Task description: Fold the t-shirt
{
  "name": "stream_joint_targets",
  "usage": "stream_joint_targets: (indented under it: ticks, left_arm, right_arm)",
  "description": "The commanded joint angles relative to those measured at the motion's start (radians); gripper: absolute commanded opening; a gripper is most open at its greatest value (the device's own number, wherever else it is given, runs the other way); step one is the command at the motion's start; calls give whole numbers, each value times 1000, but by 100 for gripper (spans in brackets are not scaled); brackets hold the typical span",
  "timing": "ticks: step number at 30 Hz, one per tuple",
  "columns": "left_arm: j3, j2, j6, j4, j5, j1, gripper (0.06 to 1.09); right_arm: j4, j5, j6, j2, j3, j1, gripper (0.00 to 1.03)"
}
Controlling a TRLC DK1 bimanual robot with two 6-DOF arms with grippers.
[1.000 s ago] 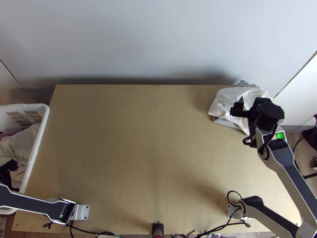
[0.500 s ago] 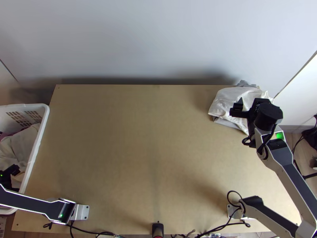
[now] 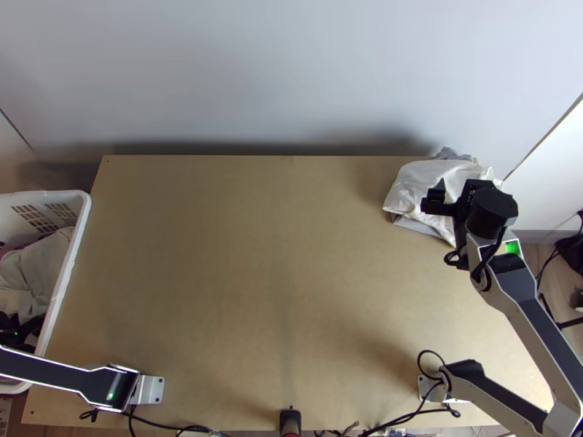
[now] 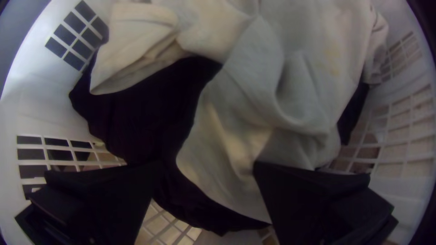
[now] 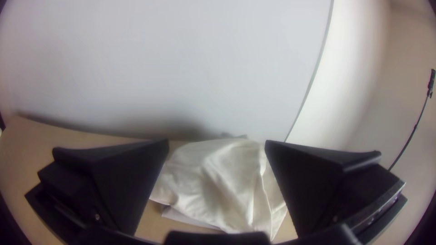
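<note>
Retrieval appeared to be in hand: the left gripper (image 4: 207, 165), fingers spread, faced the bunched pale garment (image 4: 290, 90), presumably the t-shirt, inside the basket (image 3: 72, 247), the next move required closure on it, and the right gripper (image 5: 217, 142) stood open near white cloth (image 5: 218, 181).

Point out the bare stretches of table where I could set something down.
The table is bare across its middle, between the laundry basket and the white cloth in the far right corner. Crowded: that corner, with the right gripper there; the near edge, with cables; and the basket, where the left gripper is open over garments.
</note>
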Motion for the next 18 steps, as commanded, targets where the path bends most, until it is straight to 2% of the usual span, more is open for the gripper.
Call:
stream_joint_targets:
  ticks: [1,16,17,18]
  left_arm:
    - [-19,56,19,58,-34,7,104]
    - [-36,10,-9,70,-16,-4,103]
    - [-39,4,-10,68,-14,-3,96]
    - [-47,-5,-10,70,-11,-3,83]
  right_arm:
    - [5,0,-9,7,13,0,98]
    - [5,1,-12,15,16,0,98]
    - [4,1,-10,15,13,0,98]
    - [4,0,-10,15,10,0,98]
